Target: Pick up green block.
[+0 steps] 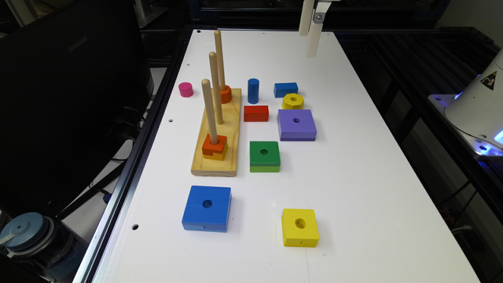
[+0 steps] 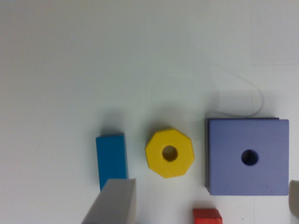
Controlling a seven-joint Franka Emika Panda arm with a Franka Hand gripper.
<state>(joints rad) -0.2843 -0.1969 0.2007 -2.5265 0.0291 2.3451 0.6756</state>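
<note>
Table (image 1: 353,177) carries the green block (image 1: 265,156) lying flat just beside the peg board (image 1: 220,133), hole up, square with no long axis, probably light, rigid wood best pinched across two opposite side faces, while the gripper (image 1: 312,29) hangs high with fingers (image 2: 112,203) spread apart.

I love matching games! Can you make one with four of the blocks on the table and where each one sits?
Things:
1. green block
2. pink cylinder
3. yellow octagon
4. orange block

Places:
A. on a peg of the wooden base
B. between the small blue block and the purple square
C. just beside the wooden base
D. alone near the table's edge

Pairs: 1-C, 2-D, 3-B, 4-A
</note>
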